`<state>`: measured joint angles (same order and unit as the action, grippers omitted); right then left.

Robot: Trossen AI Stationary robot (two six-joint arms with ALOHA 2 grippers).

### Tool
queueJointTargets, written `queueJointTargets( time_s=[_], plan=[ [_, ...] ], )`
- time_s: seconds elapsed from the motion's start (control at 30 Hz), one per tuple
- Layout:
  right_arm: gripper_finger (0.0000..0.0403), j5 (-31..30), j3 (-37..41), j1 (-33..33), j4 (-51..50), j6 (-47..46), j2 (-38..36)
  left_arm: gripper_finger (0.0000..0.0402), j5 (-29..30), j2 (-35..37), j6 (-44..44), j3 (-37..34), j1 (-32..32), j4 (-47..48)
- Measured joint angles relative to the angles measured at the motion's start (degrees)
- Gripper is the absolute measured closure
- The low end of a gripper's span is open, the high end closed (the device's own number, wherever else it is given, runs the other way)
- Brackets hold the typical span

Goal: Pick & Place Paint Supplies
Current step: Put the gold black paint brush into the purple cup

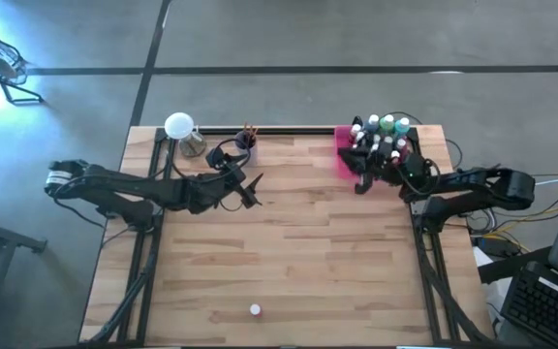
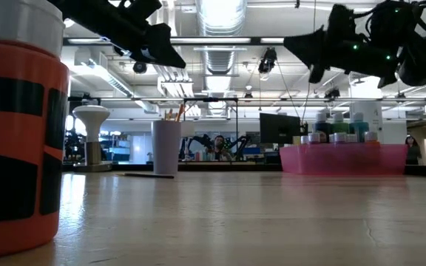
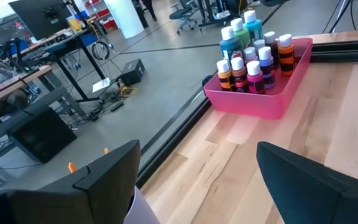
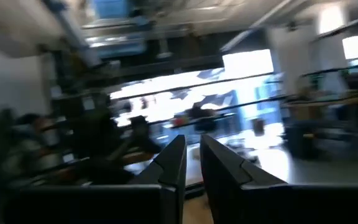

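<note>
- Farthest from the tray (image 1: 340, 160), at the table's (image 1: 308, 262) front edge, one lone bottle (image 1: 255, 310) stands upright with its white cap on. It sits well apart from both arms, so reaching it means a long stretch. A glancing touch there could tip it and roll it off the edge.
- Well to the tray's left, the left gripper (image 1: 252, 189) hangs above the wood with its fingers spread wide and nothing between them. It is near the cup (image 2: 166, 146), and a careless swing could knock that light cup over.
- At the tray's near edge, the right gripper (image 4: 191, 140) hovers above the bottles. Its fingers are drawn almost together with nothing between them. If it comes down like that, it would push bottles over instead of straddling one, so I judge it must reopen first.
- Inside the tray, the bottles (image 3: 253, 56) stand packed cap to cap. I count about eleven, but they overlap and the count is not sure. Lifting one could drag or topple a neighbour.
- Left of the tray along the far edge, there is one cup holding two or three brushes (image 2: 174, 113). One thin stick (image 2: 148, 175), likely another brush, lies on the table beside it.
- I can pick out no tubes.
</note>
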<state>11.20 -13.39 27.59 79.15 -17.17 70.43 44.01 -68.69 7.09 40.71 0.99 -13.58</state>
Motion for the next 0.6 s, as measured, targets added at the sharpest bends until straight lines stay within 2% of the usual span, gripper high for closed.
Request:
queueJointTargets(
  time_s=[0.17, 0.27, 0.33, 0.6],
  plan=[
    [0.0367, 18.02, -4.14, -0.10, 0.25, -3.48, -1.39, 0.0076, 0.00, 0.00, -0.02, 0.00, 0.00, 0.00],
    [0.0370, 24.52, -6.81, -1.50, 0.10, -5.31, -1.78, 0.0076, 0.00, 0.00, -0.02, 0.00, 0.00, 0.00],
    [0.0371, 26.12, -8.04, -2.89, -0.03, -5.49, -1.83, 0.0076, 0.00, 0.00, 0.00, 0.02, 0.00, -0.02],
    [0.0371, 26.34, -11.05, -6.73, -5.95, -4.71, -1.81, 0.0076, -0.02, 0.00, 0.00, 0.02, 0.00, -0.04]
  ],
)
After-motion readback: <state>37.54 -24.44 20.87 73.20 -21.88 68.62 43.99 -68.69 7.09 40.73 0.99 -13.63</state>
